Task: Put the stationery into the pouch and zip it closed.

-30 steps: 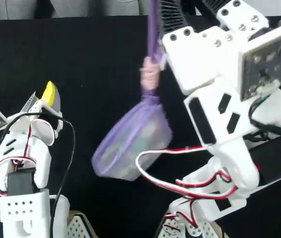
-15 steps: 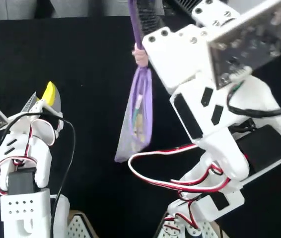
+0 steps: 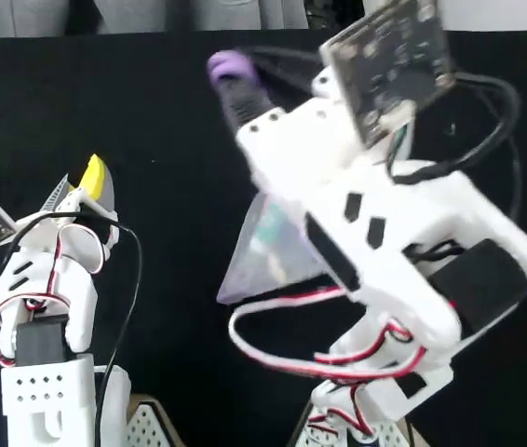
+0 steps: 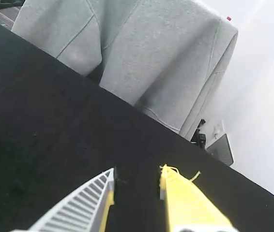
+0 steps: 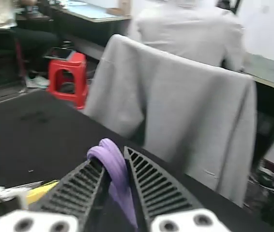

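Two arms, one pouch. Right gripper (image 5: 114, 157) is pinched tight on the purple strap (image 5: 105, 151). The pouch (image 3: 262, 250) dangles under it, half hidden behind that arm (image 3: 385, 242), and its contents are too blurry to count. Left gripper (image 4: 137, 170) sits off to the side over the black table (image 4: 40, 121), jaws apart, holding nothing. One grey jacket (image 4: 142, 53) behind.

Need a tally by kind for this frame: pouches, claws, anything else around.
Pouch: 1 (purple, hanging by its strap from the right claw)
Claws: 2 (right claw shut on the strap; left claw open, holding nothing)
Grey jacket: 1 (behind the table)
Stationery inside the pouch: too blurred to count
Total: 4
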Robot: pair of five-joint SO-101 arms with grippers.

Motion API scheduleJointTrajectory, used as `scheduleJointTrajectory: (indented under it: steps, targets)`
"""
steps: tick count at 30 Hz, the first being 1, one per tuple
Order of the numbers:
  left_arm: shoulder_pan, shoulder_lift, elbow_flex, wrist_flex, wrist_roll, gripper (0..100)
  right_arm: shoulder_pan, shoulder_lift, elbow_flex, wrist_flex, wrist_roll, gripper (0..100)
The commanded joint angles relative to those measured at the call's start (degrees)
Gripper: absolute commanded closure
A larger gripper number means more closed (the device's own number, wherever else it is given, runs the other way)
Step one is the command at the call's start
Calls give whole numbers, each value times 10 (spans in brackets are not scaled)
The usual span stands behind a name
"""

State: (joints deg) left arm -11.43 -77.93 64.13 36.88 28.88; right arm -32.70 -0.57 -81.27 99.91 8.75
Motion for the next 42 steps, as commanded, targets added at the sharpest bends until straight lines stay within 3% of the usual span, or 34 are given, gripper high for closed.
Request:
scheduleJointTrajectory:
  steps: [1, 11, 20, 27, 35, 42]
  targets:
    - [-17, -7, -6, -13, 6, 839, -94, -5, 6, 13, -2, 988]
    - [-152, -7, -5, -84, 8, 841, -209, -18, 78, 13, -1, 988]
    - [-233, -6, -6, -143, 8, 841, -313, -206, 241, 4, 77, 987]
    - [-284, -6, 0, -143, 5, 841, -309, -304, 271, -11, 109, 987]
    - [-278, -6, 13, -138, 4, 837, -160, -304, 298, -51, 109, 987]
    - [-192, -6, -15, -62, -111, 838, -138, -303, 355, -94, 109, 987]
